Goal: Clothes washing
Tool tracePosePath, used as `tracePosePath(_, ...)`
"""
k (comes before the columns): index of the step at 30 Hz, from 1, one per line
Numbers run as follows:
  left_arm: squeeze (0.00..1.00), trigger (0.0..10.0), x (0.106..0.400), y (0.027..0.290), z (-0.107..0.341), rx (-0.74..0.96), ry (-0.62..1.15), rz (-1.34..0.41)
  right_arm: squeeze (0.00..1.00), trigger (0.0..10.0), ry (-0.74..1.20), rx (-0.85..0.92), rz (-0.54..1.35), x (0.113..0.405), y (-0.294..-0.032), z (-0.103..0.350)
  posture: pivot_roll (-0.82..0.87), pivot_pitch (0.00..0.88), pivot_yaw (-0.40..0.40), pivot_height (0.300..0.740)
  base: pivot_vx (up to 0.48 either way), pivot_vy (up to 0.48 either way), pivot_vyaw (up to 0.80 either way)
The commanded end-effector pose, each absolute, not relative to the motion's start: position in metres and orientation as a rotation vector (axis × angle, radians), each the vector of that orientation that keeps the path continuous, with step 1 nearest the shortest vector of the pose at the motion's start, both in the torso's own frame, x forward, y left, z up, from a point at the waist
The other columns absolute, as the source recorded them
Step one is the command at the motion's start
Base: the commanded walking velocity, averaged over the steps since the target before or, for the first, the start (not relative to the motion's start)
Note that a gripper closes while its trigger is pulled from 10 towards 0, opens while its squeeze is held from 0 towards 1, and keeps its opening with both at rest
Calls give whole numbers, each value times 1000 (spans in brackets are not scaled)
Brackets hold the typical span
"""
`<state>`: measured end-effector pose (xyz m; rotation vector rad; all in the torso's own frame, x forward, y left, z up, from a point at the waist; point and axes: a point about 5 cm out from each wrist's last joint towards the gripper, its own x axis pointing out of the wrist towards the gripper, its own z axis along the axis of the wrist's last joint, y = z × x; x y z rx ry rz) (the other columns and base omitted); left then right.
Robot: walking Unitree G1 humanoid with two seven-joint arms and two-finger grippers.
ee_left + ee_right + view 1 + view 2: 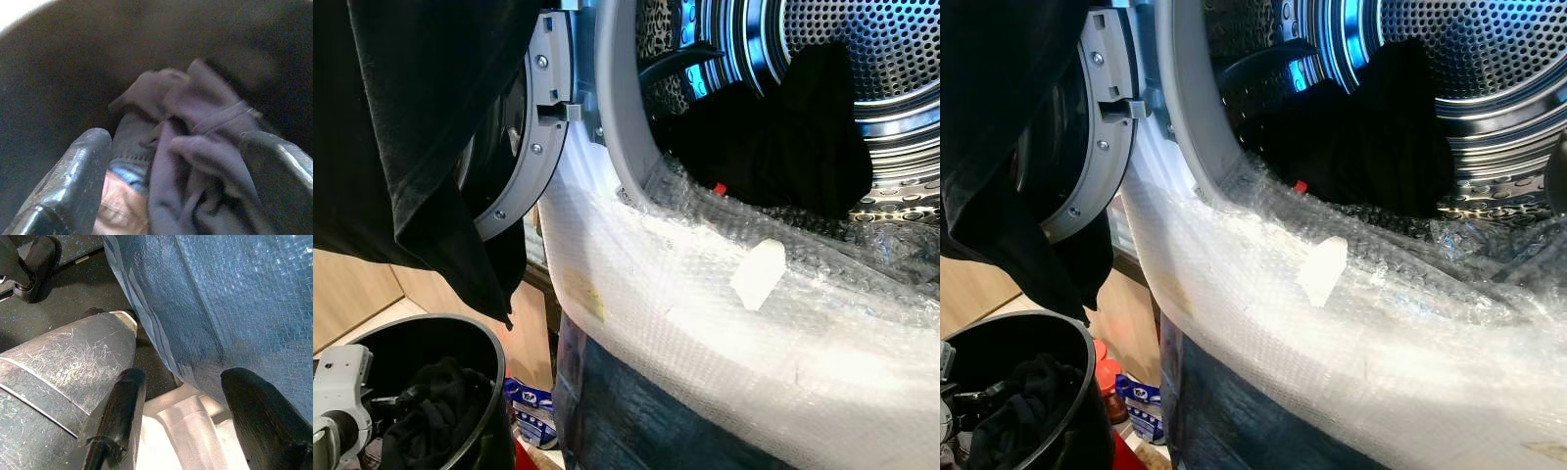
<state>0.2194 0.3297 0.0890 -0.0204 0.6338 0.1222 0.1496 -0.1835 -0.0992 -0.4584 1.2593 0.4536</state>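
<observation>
The washing machine's steel drum (901, 59) stands open with black clothes (783, 137) piled inside. Its round door (533, 127) is swung to the left, and a large black garment (401, 147) hangs in front of it. At lower left a black basket (489, 343) holds dark laundry (435, 411). My left arm (337, 397) reaches into it. The left gripper (175, 139) is open, its fingers (83, 166) on either side of a dark crumpled cloth (205, 147) lying over jeans and an orange piece. My right gripper (183, 377) hangs open and low, holding nothing.
Bubble wrap (705, 323) covers the machine's front below the opening, with a white tape scrap (757, 274) on it. A blue-and-white packet (529, 401) lies on the floor between basket and machine. Wooden panelling (352, 294) is at left. A grey scratched curved body (63, 362) lies beside the right gripper.
</observation>
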Motion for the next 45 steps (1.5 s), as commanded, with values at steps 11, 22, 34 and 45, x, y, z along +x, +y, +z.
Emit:
tracePosePath(11, 1000, 10000, 226, 313, 79, -57, 678, 61, 0, 10000, 1266, -466, 457, 150, -183, -99, 41, 0, -46, 740, 0, 0, 0)
tracePosePath(22, 1000, 10000, 223, 306, 70, -61, 717, 48, 0, 10000, 1285, -466, 474, 142, -181, -102, 41, 0, -33, 740, 0, 0, 0)
tracePosePath(34, 0, 10000, 225, 288, 52, -134, 761, 25, 0, 10000, 1276, -488, 496, 146, -180, -101, 42, 0, -46, 740, 0, 0, 0)
tracePosePath(45, 0, 10000, 214, 295, 36, -38, 896, 31, 0, 10000, 1278, -476, 487, 145, -178, -101, 39, 0, -30, 740, 0, 0, 0)
